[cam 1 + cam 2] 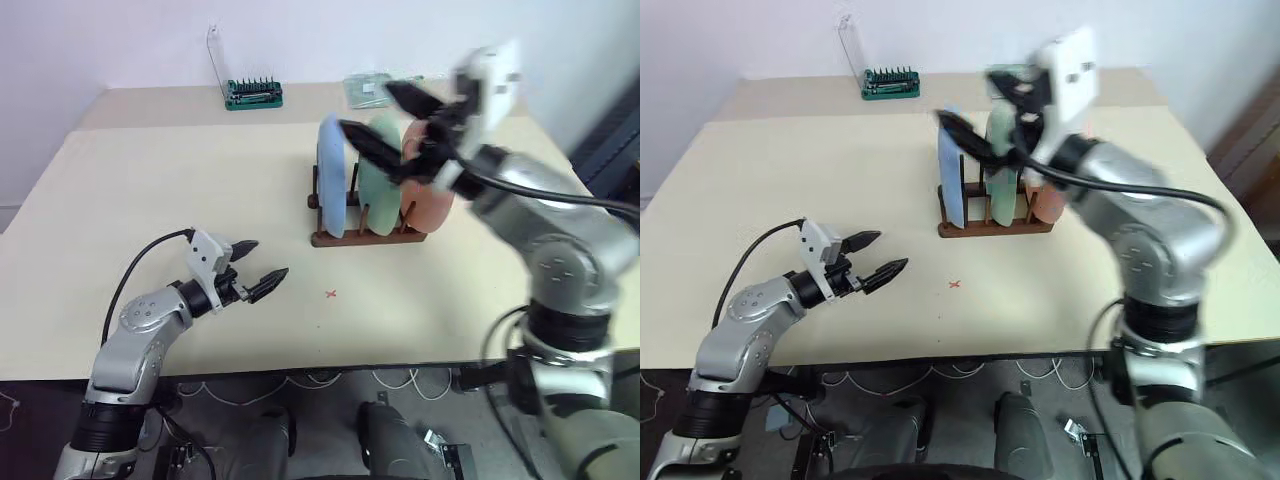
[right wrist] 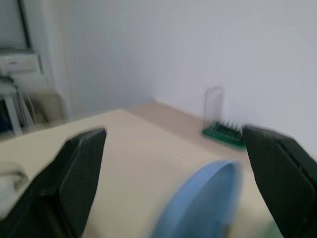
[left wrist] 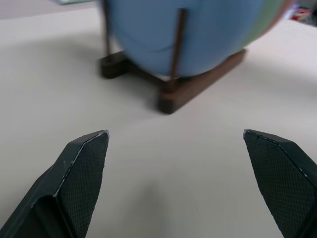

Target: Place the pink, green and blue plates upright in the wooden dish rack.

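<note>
Three plates stand upright in the dark wooden dish rack (image 1: 365, 237) at mid table: the blue plate (image 1: 331, 180) on the left, the green plate (image 1: 378, 190) in the middle, the pink plate (image 1: 432, 205) on the right. My right gripper (image 1: 385, 120) hangs open in the air above and in front of the green and pink plates, holding nothing. My left gripper (image 1: 256, 266) rests low over the table to the left of the rack, open and empty. In the left wrist view the blue plate (image 3: 198, 34) sits behind a rack peg (image 3: 178, 44).
A green tool holder (image 1: 253, 95) with a clear lid stands at the table's far edge. A small red cross (image 1: 331, 294) is marked on the tabletop in front of the rack. A greenish flat item (image 1: 372, 88) lies at the far right.
</note>
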You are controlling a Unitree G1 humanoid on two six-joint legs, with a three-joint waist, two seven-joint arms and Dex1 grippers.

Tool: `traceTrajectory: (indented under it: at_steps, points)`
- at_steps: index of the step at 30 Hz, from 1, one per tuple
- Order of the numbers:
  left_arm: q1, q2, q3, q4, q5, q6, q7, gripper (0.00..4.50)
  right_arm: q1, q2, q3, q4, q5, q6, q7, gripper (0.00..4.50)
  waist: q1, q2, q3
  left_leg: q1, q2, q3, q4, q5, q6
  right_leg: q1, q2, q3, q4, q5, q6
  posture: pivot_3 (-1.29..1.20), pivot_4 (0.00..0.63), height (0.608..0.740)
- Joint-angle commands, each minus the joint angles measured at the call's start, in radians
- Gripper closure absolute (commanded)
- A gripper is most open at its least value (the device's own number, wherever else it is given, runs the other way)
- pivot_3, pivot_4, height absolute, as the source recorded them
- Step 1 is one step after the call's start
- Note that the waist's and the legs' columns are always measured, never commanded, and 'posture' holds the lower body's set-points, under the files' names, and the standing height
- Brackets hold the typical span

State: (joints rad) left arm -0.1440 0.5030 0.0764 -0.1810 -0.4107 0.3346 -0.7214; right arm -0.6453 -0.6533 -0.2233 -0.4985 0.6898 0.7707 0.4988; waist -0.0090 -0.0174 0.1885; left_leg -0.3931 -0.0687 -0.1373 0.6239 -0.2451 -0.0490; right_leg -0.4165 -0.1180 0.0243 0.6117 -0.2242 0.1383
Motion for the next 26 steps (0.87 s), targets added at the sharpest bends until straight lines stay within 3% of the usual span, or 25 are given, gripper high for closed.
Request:
traceTrajectory:
  at_steps: [1, 7, 10, 19, 26]
  points:
    - [0.005, 0.031, 0.049, 0.032, 0.019, -0.051, -0.010, 0.00, 0.161, -0.120, -0.130, -0.004, -0.034, -0.081, 0.146, 0.07, -0.001, 0.000, 0.000, 0.001, 0.000, 0.001, 0.001, -0.001, 0.001, 0.001, 0.000, 0.000, 0.000, 0.000, 0.000, 0.00, 0.150, 0.740]
    - [-0.016, 0.044, 0.059, 0.096, 0.033, -0.095, -0.018, 0.00, 0.474, -0.202, -0.198, 0.071, -0.116, -0.216, 0.296, 0.07, -0.006, 0.001, 0.000, 0.002, 0.002, 0.004, 0.004, -0.002, 0.003, 0.003, 0.000, 0.001, 0.000, 0.000, 0.000, 0.00, 0.150, 0.740]
    - [-0.021, 0.031, 0.041, 0.089, 0.039, -0.099, -0.013, 0.00, 0.560, -0.157, -0.142, 0.198, -0.231, -0.342, 0.285, 0.07, -0.004, 0.002, 0.000, 0.002, 0.002, 0.004, 0.005, -0.002, 0.003, 0.003, 0.000, 0.001, 0.000, 0.000, 0.000, 0.00, 0.150, 0.740]
    - [0.016, -0.022, 0.012, 0.063, 0.066, -0.118, 0.031, 0.00, 0.539, 0.002, -0.046, 0.482, -0.376, -0.593, 0.218, 0.07, -0.003, 0.002, 0.001, 0.003, 0.002, 0.004, 0.005, -0.002, 0.002, 0.004, 0.000, 0.001, 0.000, 0.000, 0.000, 0.00, 0.150, 0.740]
    - [0.036, -0.052, 0.009, 0.046, 0.078, -0.120, 0.064, 0.00, 0.519, 0.022, -0.011, 0.549, -0.401, -0.648, 0.224, 0.07, -0.003, 0.003, 0.001, 0.003, 0.001, 0.004, 0.006, -0.002, 0.002, 0.004, -0.001, 0.001, 0.000, 0.000, 0.000, 0.00, 0.150, 0.740]
